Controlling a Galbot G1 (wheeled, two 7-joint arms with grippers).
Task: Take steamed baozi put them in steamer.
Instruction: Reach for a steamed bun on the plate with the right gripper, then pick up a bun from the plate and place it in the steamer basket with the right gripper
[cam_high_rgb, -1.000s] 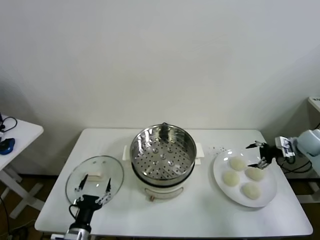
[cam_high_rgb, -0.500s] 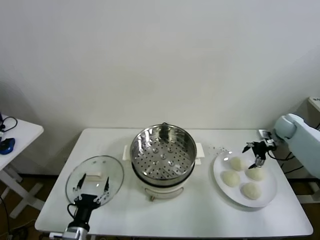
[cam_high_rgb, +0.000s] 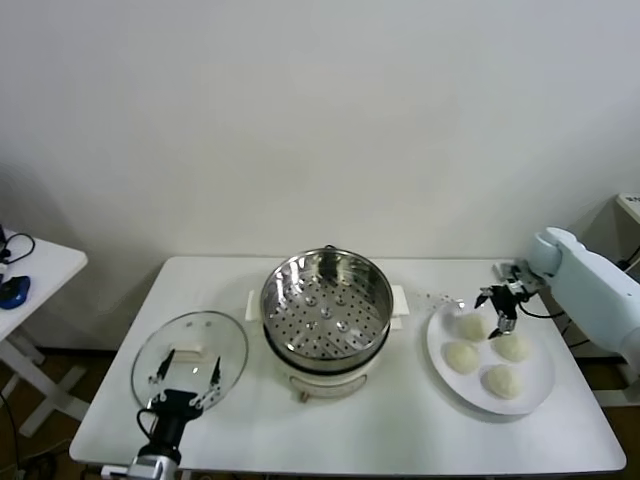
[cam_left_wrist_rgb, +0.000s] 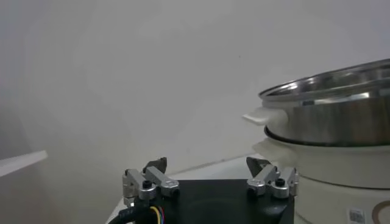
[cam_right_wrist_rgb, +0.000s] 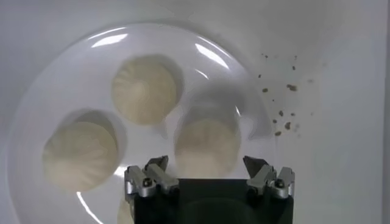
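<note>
Four cream-white baozi lie on a white plate at the right: one at the back left, one at the back right, one at the front left and one at the front. My right gripper is open and empty, hovering just above the back-left baozi, which lies between its fingers in the right wrist view. The steel steamer stands empty at the table's middle on its white base. My left gripper is open and empty at the front left.
A round glass lid with a white handle lies on the table at the left, under my left gripper. Dark specks dot the table beside the plate. A small side table stands at the far left.
My right gripper has come down over the plate to just above the back-left baozi. The left arm has not moved.
</note>
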